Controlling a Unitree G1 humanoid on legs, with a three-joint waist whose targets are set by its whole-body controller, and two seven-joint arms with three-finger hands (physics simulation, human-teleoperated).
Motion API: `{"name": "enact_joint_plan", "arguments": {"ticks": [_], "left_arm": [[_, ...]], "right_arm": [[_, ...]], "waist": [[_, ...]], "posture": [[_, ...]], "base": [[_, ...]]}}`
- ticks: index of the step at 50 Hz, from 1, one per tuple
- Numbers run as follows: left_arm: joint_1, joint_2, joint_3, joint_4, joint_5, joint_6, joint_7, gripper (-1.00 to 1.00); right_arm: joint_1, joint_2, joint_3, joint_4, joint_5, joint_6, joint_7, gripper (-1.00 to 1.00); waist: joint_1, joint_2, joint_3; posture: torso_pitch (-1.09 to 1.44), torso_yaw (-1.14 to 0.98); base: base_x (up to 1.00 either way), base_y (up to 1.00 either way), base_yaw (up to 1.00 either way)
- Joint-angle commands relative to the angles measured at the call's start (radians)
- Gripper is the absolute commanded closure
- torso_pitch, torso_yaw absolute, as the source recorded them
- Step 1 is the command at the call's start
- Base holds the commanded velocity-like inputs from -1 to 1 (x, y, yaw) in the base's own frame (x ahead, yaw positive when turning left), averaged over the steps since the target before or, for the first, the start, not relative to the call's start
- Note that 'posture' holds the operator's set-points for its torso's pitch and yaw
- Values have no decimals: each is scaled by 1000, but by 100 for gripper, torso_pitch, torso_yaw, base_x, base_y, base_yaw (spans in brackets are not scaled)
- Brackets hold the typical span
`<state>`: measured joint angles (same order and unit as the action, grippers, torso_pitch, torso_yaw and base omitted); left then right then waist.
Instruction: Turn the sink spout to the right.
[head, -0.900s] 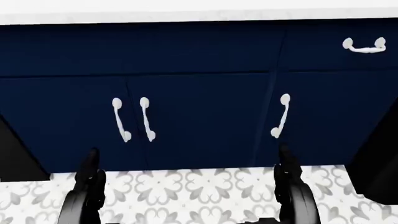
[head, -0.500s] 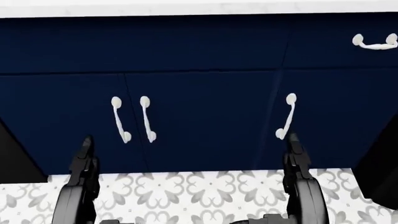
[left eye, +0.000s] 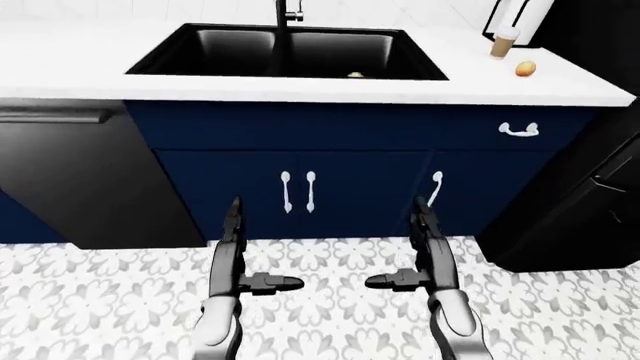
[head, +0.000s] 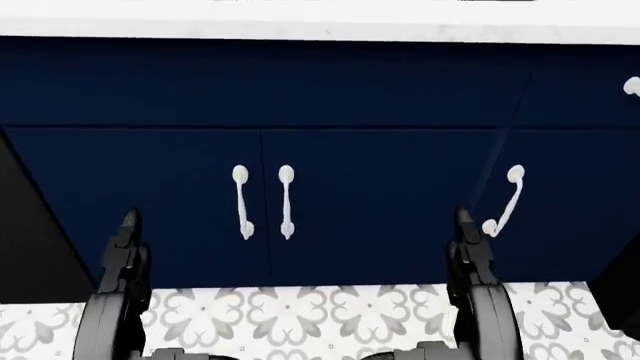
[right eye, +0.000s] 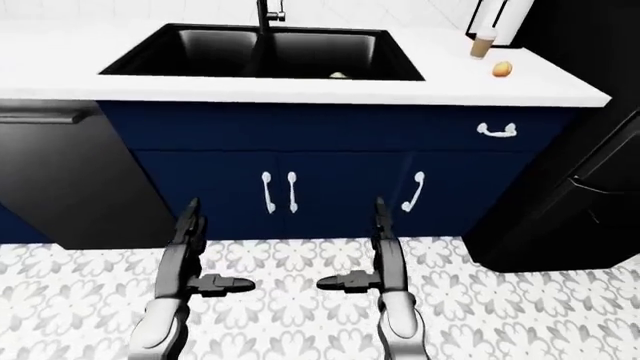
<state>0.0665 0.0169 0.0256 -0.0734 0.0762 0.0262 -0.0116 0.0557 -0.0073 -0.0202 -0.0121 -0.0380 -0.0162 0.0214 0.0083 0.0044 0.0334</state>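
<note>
The black sink (left eye: 300, 71) is set in a white counter (left eye: 80, 67) near the top of the left-eye view. Its thin black spout (left eye: 282, 19) rises at the basin's upper edge, and its top is cut off by the frame. Both my hands hang low over the patterned floor, well below the counter and far from the spout. My left hand (left eye: 255, 251) and right hand (left eye: 400, 249) are open, fingers pointing up toward the cabinet and thumbs turned inward. Neither holds anything. The head view shows the navy cabinet doors (head: 380, 202) and both hands.
White handles (left eye: 298, 191) mark the navy doors under the sink. A black dishwasher (left eye: 80, 180) stands at the left, a black appliance (left eye: 590, 195) at the right. A paper cup (left eye: 503, 43) and an orange (left eye: 525, 69) sit on the counter's right end. A small object (left eye: 354, 74) lies in the basin.
The whole head view has shifted: the cabinet handles slid right and slightly down, so the camera moved. Both hands rose a little against the doors and stay open.
</note>
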Motion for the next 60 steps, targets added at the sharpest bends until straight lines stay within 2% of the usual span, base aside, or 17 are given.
{"name": "enact_joint_plan", "arguments": {"ticks": [1,3,4,7,8,10,14,18,22,28,32,38,46,51,55,56,60], "left_arm": [[-19,1,3,-19,-1,-32,2,-100],[-20,3,6,-31,-3,-18,-2,-100],[-41,6,13,-33,-8,5,-5,-100],[-146,20,55,-96,-54,136,0,-100],[-182,30,65,-111,-70,184,-1,-100],[-282,59,93,-108,-97,266,9,-100],[-452,120,130,-67,-143,382,33,-100],[-603,180,142,-13,-161,466,58,-100],[-786,248,161,162,-180,478,72,-100],[-953,317,168,289,-208,517,94,-100],[-1068,362,166,429,-205,483,82,-100],[-1176,396,162,604,-184,410,79,-100],[-1196,417,157,633,-169,408,78,-100],[-1302,440,148,798,-138,354,66,-100],[-1334,447,146,814,-126,361,61,-100],[-1343,449,145,822,-122,360,59,-100],[-1391,460,148,860,-117,364,54,-100]], "right_arm": [[-13,-6,-5,-55,7,11,0,-100],[-20,-7,-11,10,10,-44,-1,-100],[-32,-14,-19,-23,17,4,2,-100],[-112,-43,-73,-66,89,112,39,-100],[-141,-57,-92,-64,101,139,39,-100],[-177,-80,-119,-30,118,135,54,-100],[-284,-141,-151,-78,113,298,40,-100],[-422,-215,-193,-136,126,493,46,-100],[-606,-307,-226,-176,141,730,30,-100],[-787,-403,-241,-141,188,863,58,-100],[-900,-488,-220,-58,156,889,112,-100],[-1026,-535,-206,39,143,920,175,-100],[-1085,-550,-193,80,74,930,207,-100],[-1139,-570,-197,143,55,933,235,-100],[-1159,-573,-188,165,33,943,242,-100],[-1162,-572,-187,166,29,945,244,-100],[-1173,-568,-189,181,20,941,253,-100]], "waist": [[0,11,-9],[7,1,-8],[8,-7,-7],[18,-72,-17],[15,-42,-12],[14,-36,-22],[6,-22,-35],[-1,-16,-47],[2,-16,-46],[-4,-22,-39],[-3,-25,-34],[-3,-23,-27],[-4,-20,-27],[-2,-21,-24],[-2,-20,-23],[-3,-16,-46],[-3,-16,-5]], "posture": [[0,0],[0,0],[0,0],[0,0],[0,0],[0,0],[0,0],[0,0],[0,0],[0,0],[0,0],[0,0],[0,0],[0,0],[0,0],[0,0],[0,0]], "base": [[0,0,0],[0,0,0],[0,0,0],[0,0,0],[0,0,0],[0,0,0],[0,0,0],[0,0,0],[0,0,0],[0,0,0],[0,0,0],[0,0,0],[0,0,0],[0,0,0],[0,0,0],[5,0,0],[23,0,0]]}}
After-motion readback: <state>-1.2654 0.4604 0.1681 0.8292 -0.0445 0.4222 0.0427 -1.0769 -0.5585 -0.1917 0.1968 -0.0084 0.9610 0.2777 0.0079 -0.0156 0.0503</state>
